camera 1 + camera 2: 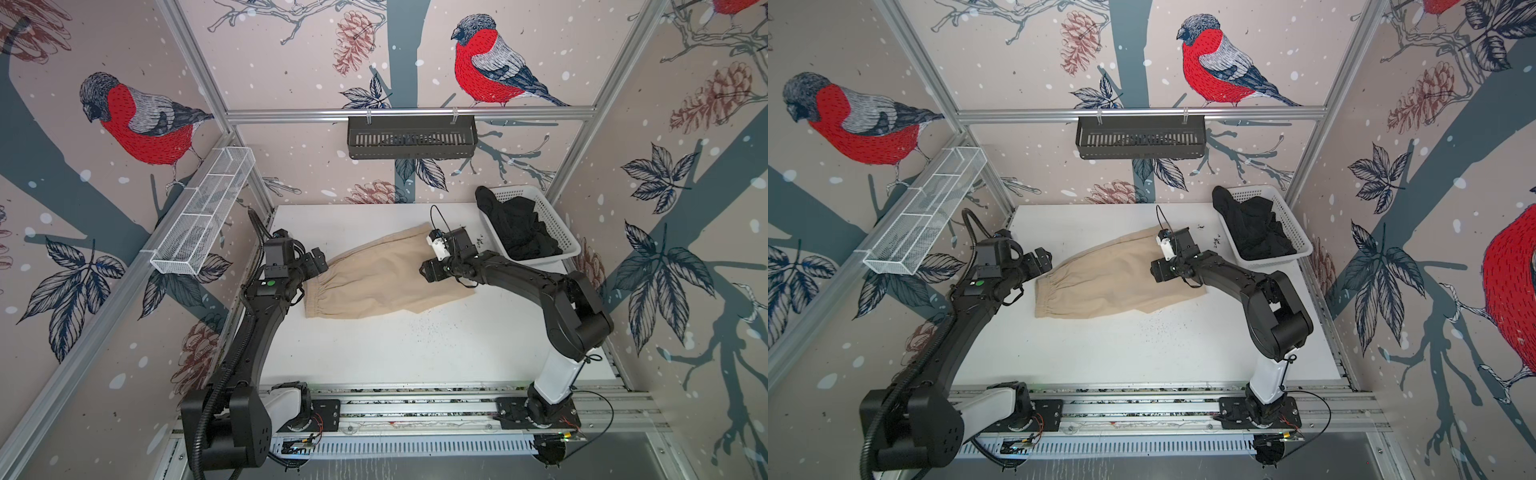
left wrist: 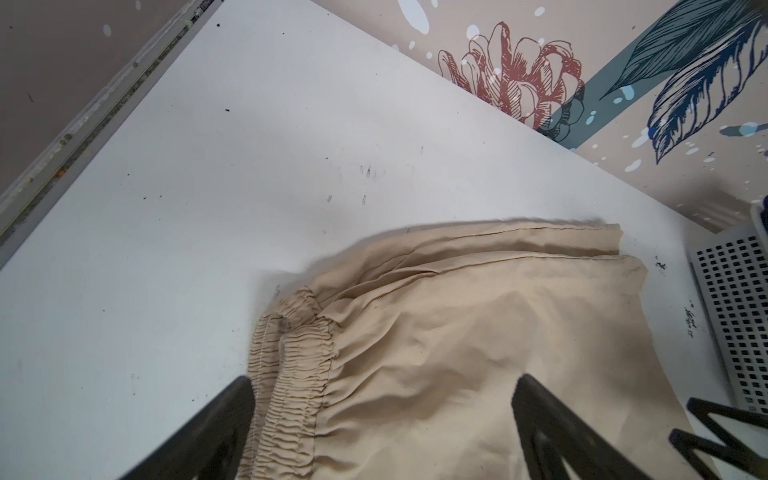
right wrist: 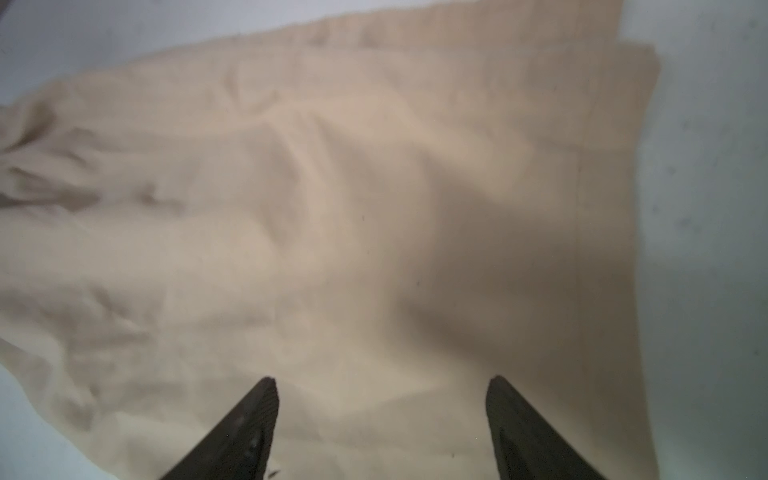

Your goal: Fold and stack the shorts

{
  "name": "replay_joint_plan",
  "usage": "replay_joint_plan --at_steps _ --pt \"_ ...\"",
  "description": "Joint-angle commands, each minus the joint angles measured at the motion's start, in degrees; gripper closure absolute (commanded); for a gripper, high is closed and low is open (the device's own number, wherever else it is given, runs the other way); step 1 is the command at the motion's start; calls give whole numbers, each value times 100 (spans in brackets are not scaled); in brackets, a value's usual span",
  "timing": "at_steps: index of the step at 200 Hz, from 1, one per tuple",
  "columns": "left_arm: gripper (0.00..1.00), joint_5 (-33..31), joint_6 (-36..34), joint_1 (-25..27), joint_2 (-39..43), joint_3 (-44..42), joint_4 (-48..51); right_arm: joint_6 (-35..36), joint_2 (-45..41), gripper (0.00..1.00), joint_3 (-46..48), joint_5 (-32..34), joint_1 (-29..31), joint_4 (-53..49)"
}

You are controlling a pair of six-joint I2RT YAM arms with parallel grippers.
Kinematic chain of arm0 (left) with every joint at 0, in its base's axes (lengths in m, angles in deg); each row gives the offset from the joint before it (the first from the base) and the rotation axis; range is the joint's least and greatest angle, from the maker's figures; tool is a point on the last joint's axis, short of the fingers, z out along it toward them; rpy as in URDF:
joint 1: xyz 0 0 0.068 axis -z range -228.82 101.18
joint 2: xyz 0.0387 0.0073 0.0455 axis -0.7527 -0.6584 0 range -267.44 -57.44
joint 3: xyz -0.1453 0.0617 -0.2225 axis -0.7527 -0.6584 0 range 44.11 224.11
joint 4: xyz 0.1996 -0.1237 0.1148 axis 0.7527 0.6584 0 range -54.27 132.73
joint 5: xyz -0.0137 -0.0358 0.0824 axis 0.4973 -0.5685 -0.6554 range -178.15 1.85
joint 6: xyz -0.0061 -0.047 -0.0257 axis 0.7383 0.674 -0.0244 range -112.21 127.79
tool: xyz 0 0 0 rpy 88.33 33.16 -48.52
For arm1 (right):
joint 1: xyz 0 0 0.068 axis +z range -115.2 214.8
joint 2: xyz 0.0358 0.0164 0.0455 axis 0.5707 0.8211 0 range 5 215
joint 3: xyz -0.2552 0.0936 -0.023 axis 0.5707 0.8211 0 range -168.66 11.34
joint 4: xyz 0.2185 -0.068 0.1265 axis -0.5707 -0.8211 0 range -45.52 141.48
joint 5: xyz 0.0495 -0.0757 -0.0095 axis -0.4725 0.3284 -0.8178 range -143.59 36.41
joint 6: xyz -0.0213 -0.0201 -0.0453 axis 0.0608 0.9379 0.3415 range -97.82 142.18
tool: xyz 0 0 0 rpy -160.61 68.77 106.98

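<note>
The beige shorts (image 1: 386, 276) (image 1: 1117, 278) lie folded lengthwise on the white table, gathered waistband toward the left arm, leg hems toward the basket. My left gripper (image 1: 316, 262) (image 2: 382, 382) hovers open over the waistband end (image 2: 291, 365), nothing between its fingers. My right gripper (image 1: 429, 270) (image 3: 382, 380) stands open just above the leg end of the beige cloth (image 3: 332, 208), holding nothing. The black shorts (image 1: 521, 232) (image 1: 1254, 232) lie crumpled in the white basket (image 1: 559, 224) (image 1: 1292, 224), one part hanging over its far rim.
The basket sits at the table's back right corner, close to the right arm. A black rack (image 1: 411, 143) hangs on the back wall and a white wire shelf (image 1: 203, 212) on the left wall. Bare table (image 1: 395, 353) lies in front of the shorts.
</note>
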Motion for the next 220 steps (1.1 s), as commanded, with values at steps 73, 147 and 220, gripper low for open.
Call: replay_joint_plan --at_steps 73,147,220 --pt "3 1250 -26 -5 25 -57 -230 -766 -580 21 1789 386 -193 870" --pt "3 775 -33 -4 602 -104 -53 -100 -1913 15 1805 420 -1072 150" --pt "3 417 -852 -115 834 623 396 1587 -1595 0 494 1380 2113 803"
